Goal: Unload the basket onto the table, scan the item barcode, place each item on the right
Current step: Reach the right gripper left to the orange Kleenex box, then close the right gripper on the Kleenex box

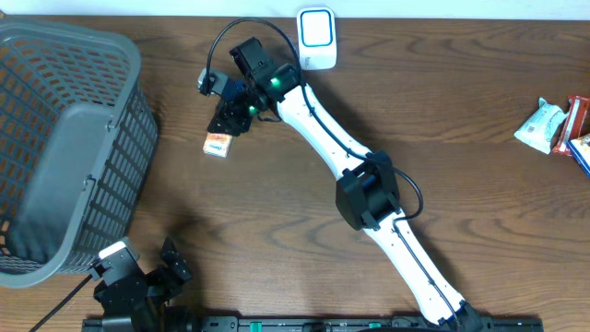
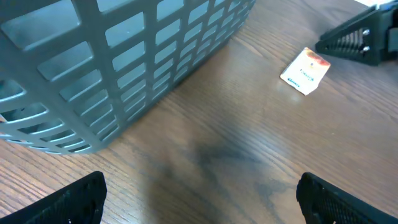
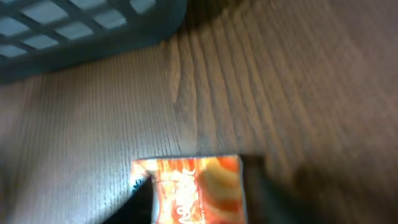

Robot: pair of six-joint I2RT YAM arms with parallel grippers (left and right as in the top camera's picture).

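Grey basket (image 1: 88,175) far left of frame. Left claw (image 2: 199,186) lower left, jaws wide. Packet (image 1: 217,144) upper centre-left, flat on table (image 1: 461,138), just below right claw (image 1: 225,125). Dark fingers flank its sides; gripping or not, cannot tell, view blurred. Packet small, orange-red print, white edge. White scanner (image 1: 316,38) top centre.

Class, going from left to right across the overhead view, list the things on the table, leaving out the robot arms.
grey basket → orange packet → white scanner → snack packets
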